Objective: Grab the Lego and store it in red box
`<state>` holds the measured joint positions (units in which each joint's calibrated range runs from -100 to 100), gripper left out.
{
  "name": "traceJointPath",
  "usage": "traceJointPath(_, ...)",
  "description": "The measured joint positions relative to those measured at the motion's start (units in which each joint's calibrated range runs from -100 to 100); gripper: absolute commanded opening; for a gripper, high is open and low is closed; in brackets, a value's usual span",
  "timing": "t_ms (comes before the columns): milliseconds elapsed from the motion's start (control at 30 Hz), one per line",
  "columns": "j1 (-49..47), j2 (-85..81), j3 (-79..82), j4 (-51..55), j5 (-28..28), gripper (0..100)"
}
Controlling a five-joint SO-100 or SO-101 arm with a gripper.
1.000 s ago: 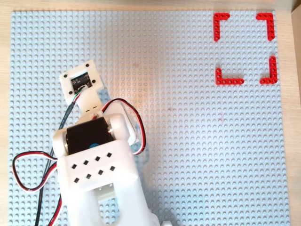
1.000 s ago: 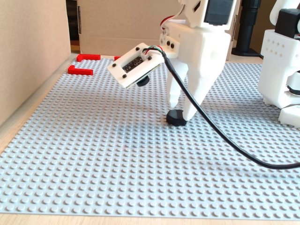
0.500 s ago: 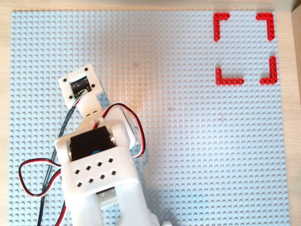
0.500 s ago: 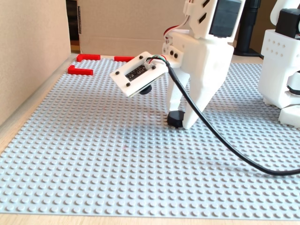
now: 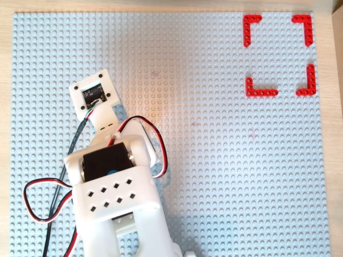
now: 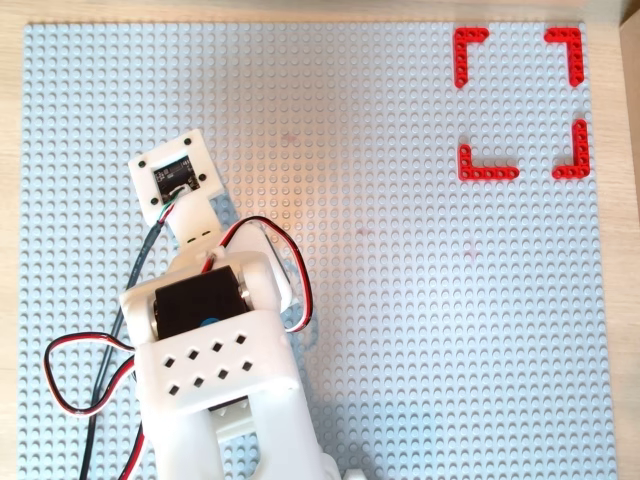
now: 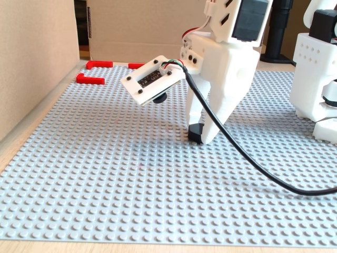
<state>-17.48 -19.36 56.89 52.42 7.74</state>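
In the fixed view the red box (image 7: 97, 73) sits far to the left of the gripper (image 7: 199, 136), its visible corner pieces enclosing nothing but bare baseplate (image 7: 105, 184); both overhead views show it empty too (image 5: 278, 53). To the right, the gripper's fingers are pinched on the Lego (image 7: 196, 134), which rests on the studs directly beneath the arm. The hold looks shallow: the glossy piece could slip or twist free on lifting, or snag on the studs.
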Motion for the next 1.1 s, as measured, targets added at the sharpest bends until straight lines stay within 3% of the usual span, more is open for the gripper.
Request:
traceJointPath(533,10.69,-0.08,-56.44,40.67,2.39,7)
traceJointPath(867,30.03,0.76,-60.11,37.31,4.15,7)
traceJointPath(1100,37.22,10.82,-61.9,31.35,0.68,7)
